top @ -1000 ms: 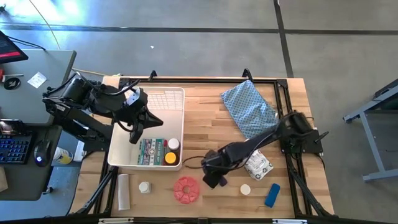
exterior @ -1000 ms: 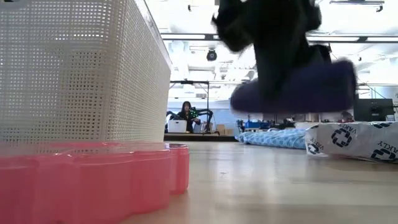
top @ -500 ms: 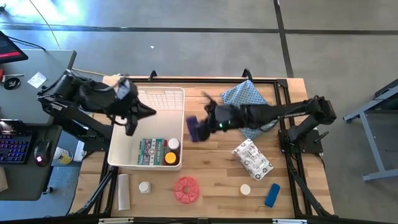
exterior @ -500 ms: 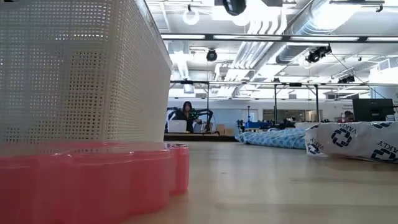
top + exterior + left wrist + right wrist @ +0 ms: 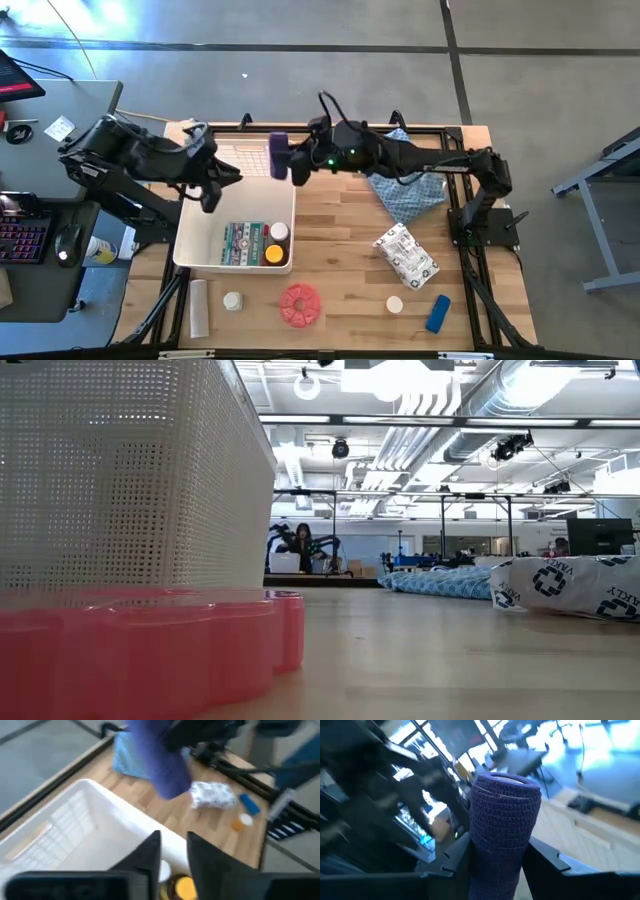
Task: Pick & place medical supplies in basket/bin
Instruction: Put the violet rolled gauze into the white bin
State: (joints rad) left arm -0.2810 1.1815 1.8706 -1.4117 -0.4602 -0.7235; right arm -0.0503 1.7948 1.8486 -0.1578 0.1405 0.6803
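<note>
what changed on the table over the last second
The right gripper, shut on the purple bandage roll, carried it from the table's front by the red disc up and across to over the white bin. The left gripper drew back slightly over the bin's left wall. The other supplies stayed put.

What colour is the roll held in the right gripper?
Purple, a crepe-textured roll in the right gripper, clearest in the right wrist view.
</note>
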